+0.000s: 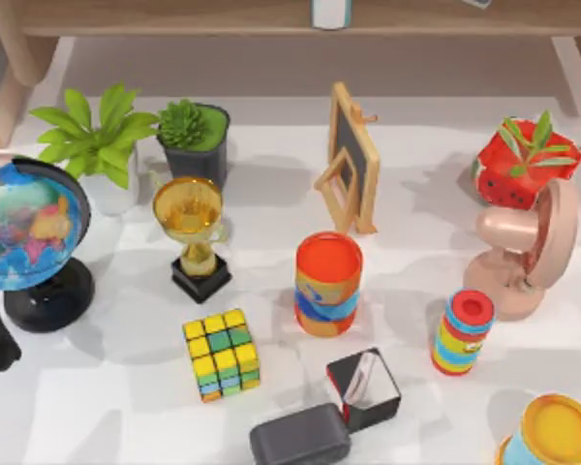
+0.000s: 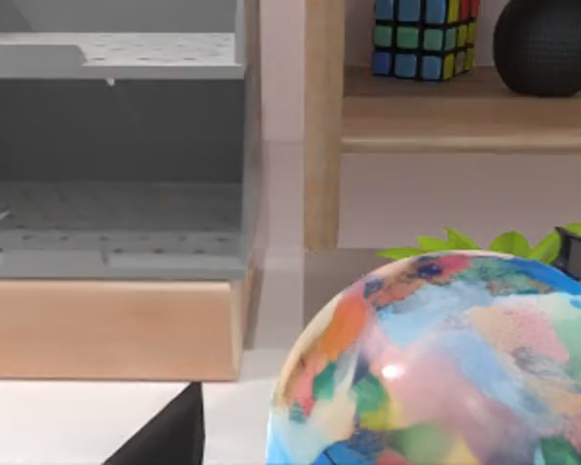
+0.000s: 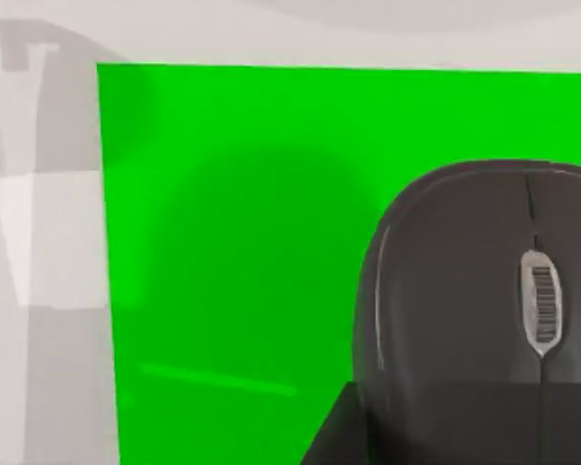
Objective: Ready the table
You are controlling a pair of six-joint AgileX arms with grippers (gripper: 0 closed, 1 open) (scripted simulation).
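Top view: the white table (image 1: pixel 271 184) spreads wide. At its centre stands an orange can (image 1: pixel 328 283); a trophy (image 1: pixel 192 235) sits at ten o'clock, a cube (image 1: pixel 221 354) at seven, a globe (image 1: pixel 24 237) at nine. Right wrist view: a mouse (image 3: pixel 484 310) lies on a green mat (image 3: pixel 232 252). Gripper states: cannot tell.

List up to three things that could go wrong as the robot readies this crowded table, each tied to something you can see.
1. The trophy is tall on a small base, with the cube and globe nearby; a passing arm might topple it.
2. The striped can stands close to the pink fan; reaching for either may bump the other.
3. The yellow-topped tub sits near the table edge and could be pushed off.
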